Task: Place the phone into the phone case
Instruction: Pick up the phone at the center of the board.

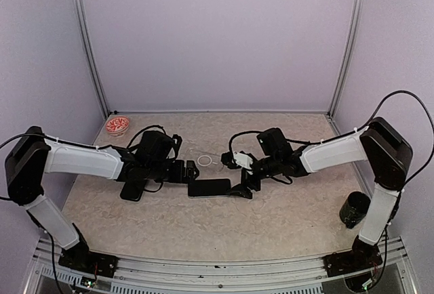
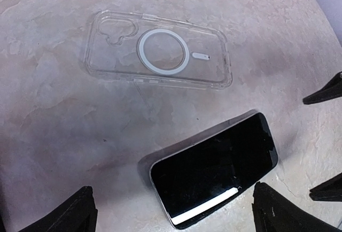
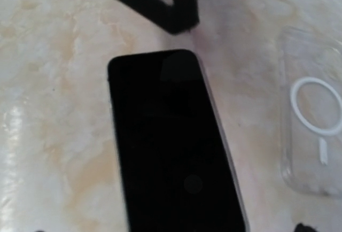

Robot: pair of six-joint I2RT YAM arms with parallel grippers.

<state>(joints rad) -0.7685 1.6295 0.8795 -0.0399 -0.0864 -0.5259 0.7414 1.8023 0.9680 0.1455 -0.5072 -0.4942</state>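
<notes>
The two black fingertips (image 2: 69, 213) of the left gripper (image 2: 179, 216) sit closest in its wrist view. They are spread wide and clasp nothing. Between them, flat on the beige marble-patterned tabletop (image 2: 48, 120), lies the black rectangular smartphone (image 2: 214, 170), screen up and dark. It lies at a slant to this gripper, with one short end close in front of the spread fingers and the other reaching away to the right. Neither fingertip touches it.

Farther out from the left gripper, past the phone and apart from it, the clear plastic phone case (image 2: 157, 50) lies flat with its open side up. A white ring and a short white bar show through its back, and the camera cut-out is at its left end. The case holds nothing.

At the right edge of the same view are the two black finger points (image 2: 326, 90) of the right gripper (image 1: 241, 189), standing well apart from each other and holding nothing. They are near the phone's far end without touching it.

In the right wrist view the phone runs lengthwise straight out from that gripper. The case is off to its right, and a left fingertip sits just beyond the phone's far end.

From above, the two grippers face each other across the phone. A small red-and-white dish (image 1: 117, 125) sits far behind the left arm, and a black cylinder (image 1: 354, 209) stands beside the right arm's base.
</notes>
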